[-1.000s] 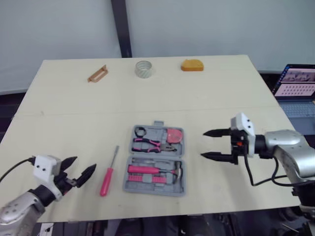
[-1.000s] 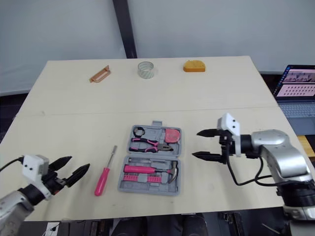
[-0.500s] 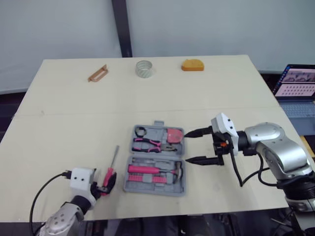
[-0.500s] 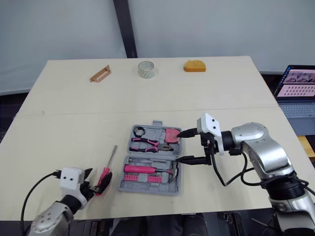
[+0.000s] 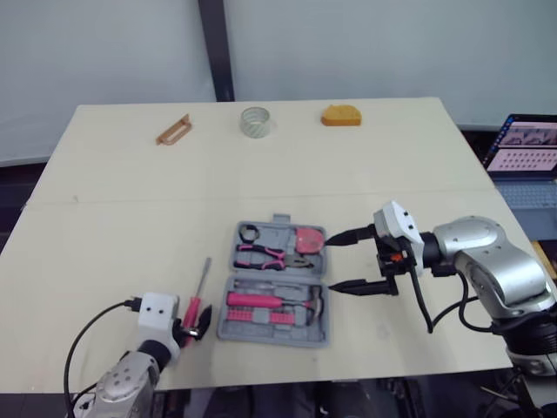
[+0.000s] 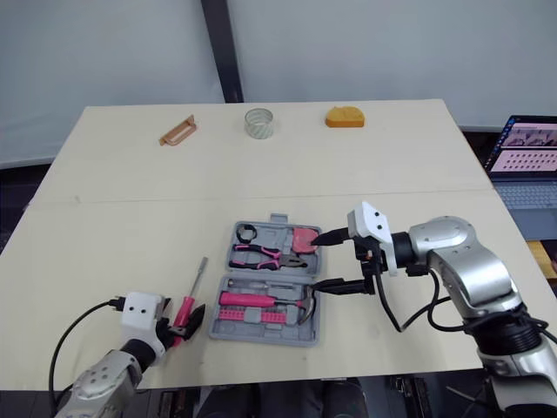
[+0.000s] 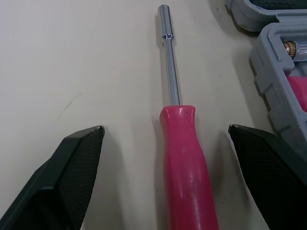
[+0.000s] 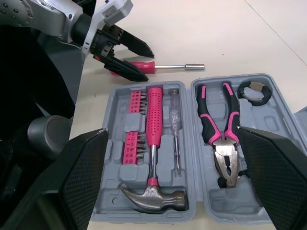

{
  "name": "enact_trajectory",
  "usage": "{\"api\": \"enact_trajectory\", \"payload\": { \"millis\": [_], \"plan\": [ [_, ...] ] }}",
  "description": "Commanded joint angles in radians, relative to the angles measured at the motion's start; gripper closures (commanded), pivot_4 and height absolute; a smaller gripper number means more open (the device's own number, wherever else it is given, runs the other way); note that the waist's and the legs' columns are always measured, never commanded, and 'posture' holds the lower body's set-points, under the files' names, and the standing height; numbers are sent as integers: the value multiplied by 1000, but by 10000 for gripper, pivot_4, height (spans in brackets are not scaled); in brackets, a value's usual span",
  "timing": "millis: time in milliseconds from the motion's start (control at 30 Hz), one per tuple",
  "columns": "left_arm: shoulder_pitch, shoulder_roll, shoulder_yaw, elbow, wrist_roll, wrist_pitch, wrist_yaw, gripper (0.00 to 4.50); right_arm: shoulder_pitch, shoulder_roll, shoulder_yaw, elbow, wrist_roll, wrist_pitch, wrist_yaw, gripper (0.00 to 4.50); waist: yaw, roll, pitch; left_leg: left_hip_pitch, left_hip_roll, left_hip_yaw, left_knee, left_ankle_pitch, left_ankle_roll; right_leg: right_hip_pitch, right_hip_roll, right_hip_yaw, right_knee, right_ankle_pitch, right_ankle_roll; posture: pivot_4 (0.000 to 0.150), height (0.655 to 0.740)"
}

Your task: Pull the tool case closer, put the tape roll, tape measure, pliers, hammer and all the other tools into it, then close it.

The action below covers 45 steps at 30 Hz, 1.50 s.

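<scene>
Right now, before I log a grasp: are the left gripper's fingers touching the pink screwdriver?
Apart. The left wrist view shows bare table on both sides of the screwdriver, between its pink handle and each open finger of the left gripper.

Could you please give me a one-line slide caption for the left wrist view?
Open left gripper straddles the pink screwdriver handle on the table, beside the grey case.

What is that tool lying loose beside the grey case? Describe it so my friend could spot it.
On the pale table, find the open grey tool case near the front edge. Left of it lies a screwdriver, between the open fingers of the left hand: the only pink-handled tool outside the case, with a metal shaft.
</scene>
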Motion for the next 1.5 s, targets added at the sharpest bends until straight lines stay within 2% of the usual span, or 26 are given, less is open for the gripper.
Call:
{"api": "enact_trajectory", "payload": {
  "millis": [33, 100, 200, 400, 700, 900, 1067, 1233, 1400, 1500],
  "plan": [
    [-1, 3, -22, 15, 10, 26, 3, 463, -18, -15, -19, -19, 11, -9, 20, 0, 2, 0, 0, 0, 0, 0, 0, 0, 0, 0, 0, 0, 0, 0, 0, 1500, 7400],
    [-3, 5, -25, 18, 13, 34, 4, 463, -20, -15, -18, -15, 9, -10, 19, 0, 5, 0, 0, 0, 0, 0, 0, 0, 0, 0, 0, 0, 0, 0, 0, 1500, 7400],
    [-8, 14, -27, 28, 16, 39, -3, 9059, -24, -14, -17, -10, 5, -13, 18, 0, 10, 0, 0, 0, 0, 0, 0, 0, 0, 0, 0, 0, 0, 0, 0, 1500, 7400],
    [-15, 24, -28, 53, 22, 33, -9, 38743, -27, -14, -19, -2, 1, -17, 15, 0, 16, 0, 0, 0, 0, 0, 0, 0, 0, 0, 0, 0, 0, 0, 0, 1500, 7400],
    [-29, 33, -25, 92, 25, 0, -23, 38549, -20, -10, -29, -16, 11, -9, 4, 0, 17, 1, -1, 0, 0, 0, 1, 0, 0, 0, 0, 0, 1, 0, 0, 1500, 7400],
    [-60, 98, 17, 89, -2, -32, -92, 38549, -12, -9, -52, -42, 40, 7, -7, 0, 18, 3, -2, 1, 0, 0, 1, 0, 0, 0, 0, 0, 1, 0, -1, 1500, 7400],
    [-98, 262, 97, 50, -75, -41, -258, 38549, 20, -33, -84, -75, 55, 17, -9, 0, 15, 2, -1, 0, 0, 0, 0, 0, 0, 0, 0, 0, 0, 0, -1, 1500, 7400],
    [-192, 505, 137, 76, -180, -87, -549, 38549, 72, -72, -97, -103, 46, 9, -6, 0, 15, 2, 0, -1, 0, 0, 0, 0, 0, -1, 0, 0, 0, 0, -1, 1500, 7400],
    [-345, 701, 50, 144, -200, -127, -792, 38549, 117, -117, -112, -103, 37, -14, 14, 0, 13, 3, 2, -1, 0, 1, 0, 0, 0, -2, 0, 0, 0, 0, -1, 1500, 7400],
    [-435, 744, -29, 163, -196, -121, -861, 38549, 143, -144, -128, -111, 46, -19, 21, 0, 13, 3, 2, -1, 0, 2, -1, 0, 0, -3, 0, 0, 0, 0, -1, 1500, 7400]
  ]
}}
